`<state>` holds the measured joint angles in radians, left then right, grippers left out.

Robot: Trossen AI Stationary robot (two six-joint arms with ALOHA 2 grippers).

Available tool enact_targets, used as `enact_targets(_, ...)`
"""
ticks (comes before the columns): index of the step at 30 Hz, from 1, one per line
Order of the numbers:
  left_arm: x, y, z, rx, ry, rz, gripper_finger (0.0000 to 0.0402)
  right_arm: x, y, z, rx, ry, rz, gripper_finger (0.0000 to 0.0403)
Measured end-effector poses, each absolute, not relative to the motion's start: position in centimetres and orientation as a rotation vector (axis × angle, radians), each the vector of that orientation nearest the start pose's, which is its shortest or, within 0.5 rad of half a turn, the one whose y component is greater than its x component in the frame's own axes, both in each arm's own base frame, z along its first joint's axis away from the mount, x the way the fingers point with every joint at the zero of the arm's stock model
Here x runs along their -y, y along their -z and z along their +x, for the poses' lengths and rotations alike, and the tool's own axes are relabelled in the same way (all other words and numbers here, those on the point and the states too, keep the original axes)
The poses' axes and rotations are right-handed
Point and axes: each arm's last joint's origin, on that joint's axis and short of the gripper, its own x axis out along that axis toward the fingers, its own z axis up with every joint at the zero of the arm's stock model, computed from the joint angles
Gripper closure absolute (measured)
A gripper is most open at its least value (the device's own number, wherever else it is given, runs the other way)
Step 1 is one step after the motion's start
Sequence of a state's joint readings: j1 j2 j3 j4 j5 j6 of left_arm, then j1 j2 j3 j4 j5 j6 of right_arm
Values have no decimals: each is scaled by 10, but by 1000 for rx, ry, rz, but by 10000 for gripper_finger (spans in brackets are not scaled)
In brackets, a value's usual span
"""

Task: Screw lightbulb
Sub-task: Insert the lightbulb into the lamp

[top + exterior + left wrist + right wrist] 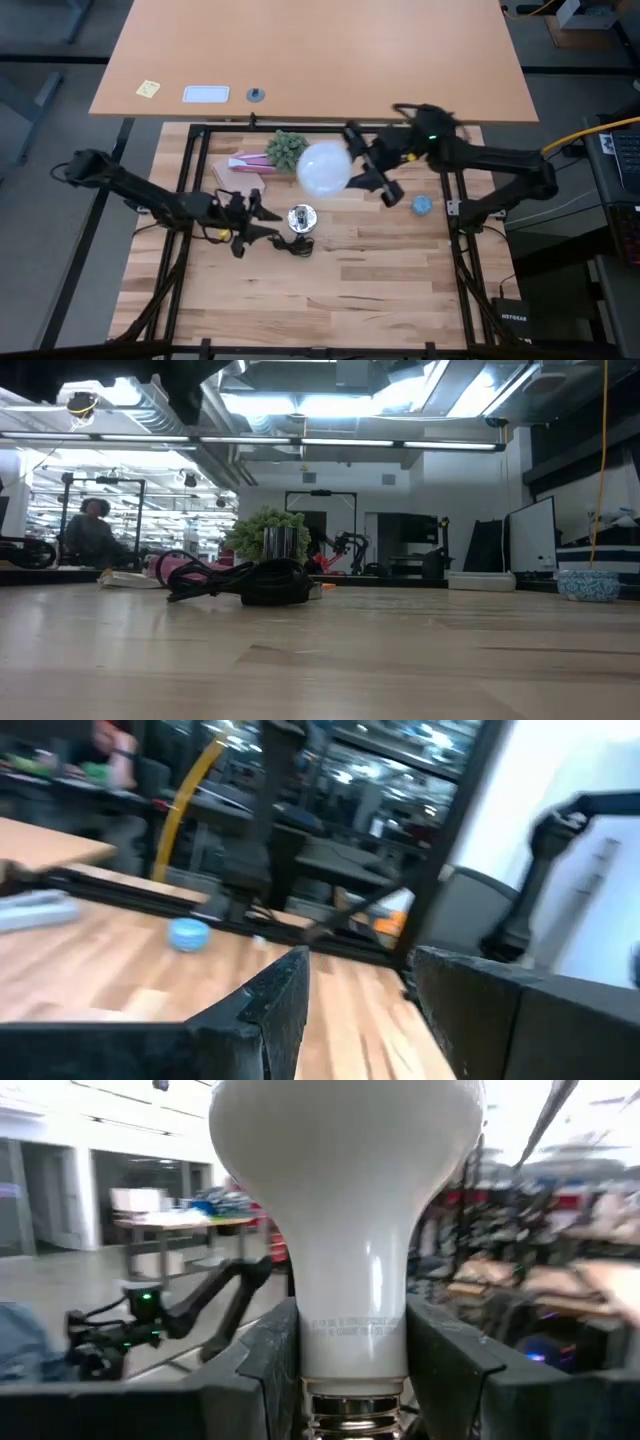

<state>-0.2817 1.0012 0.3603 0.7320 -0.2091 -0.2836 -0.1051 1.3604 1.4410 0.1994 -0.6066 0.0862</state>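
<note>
Frosted glass fills the right wrist view: the lightbulb [345, 1210] stands dome-up between the right gripper's [350, 1355] two dark fingers [270, 1355], which pinch its narrow neck just above the grey screw base. A ring of small grey print runs around that neck, too fine to read.

From above, going left to right along the table [400, 290]: the left arm reaches in from the left edge, and the left gripper [262, 215] is raised near the table's middle with its fingers spread apart, nothing between them. Just beside its tips lies the round silver-and-white socket [301, 217] with a thin black cord [297, 246] curling toward the front edge. Behind it, toward the back edge, are a pink object [243, 163] and a small green plant [286, 148].

The lightbulb is held in the air beside the plant, behind the socket and apart from it, dome pointing toward the left arm. A small blue bowl [422, 205] lies near the right edge. At the front right corner a dark box reads "NETGEAR" [512, 317].
</note>
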Motion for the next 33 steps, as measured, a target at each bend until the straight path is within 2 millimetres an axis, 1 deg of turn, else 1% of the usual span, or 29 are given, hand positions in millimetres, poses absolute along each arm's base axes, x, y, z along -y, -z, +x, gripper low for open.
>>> enact_targets(4, 47, -243, 188, 98, 32, -293, 231, 14, -481, 261, 253, -369, -113, 246)
enact_targets(7, 46, -245, 185, 95, 28, -276, 231, 15, -483, 243, 190, -254, -125, 246)
enact_targets(9, 46, -244, 185, 89, 27, -274, 231, 16, -478, 236, 108, -206, -106, 246)
enact_targets(12, 45, -241, 187, 75, 16, -237, 231, 17, -463, 236, -44, -181, -75, 246)
enact_targets(15, 44, -236, 189, 32, 1, -209, 231, 18, -437, 248, -190, -188, -46, 246)
enact_targets(19, 42, -228, 192, -30, -22, -256, 231, 20, -392, 270, -353, -194, -12, 246)
enact_targets(22, 42, -220, 194, -97, -38, -317, 231, 23, -360, 288, -425, -182, -1, 246)
enact_targets(25, 43, -210, 196, -173, -39, -398, 231, 25, -335, 307, -442, -182, 3, 246)
enact_targets(29, 45, -197, 201, -268, -21, -500, 231, 27, -313, 333, -431, -182, 1, 246)
enact_targets(33, 47, -182, 207, -344, -46, -538, 231, 29, -298, 354, -389, -180, -1, 246)
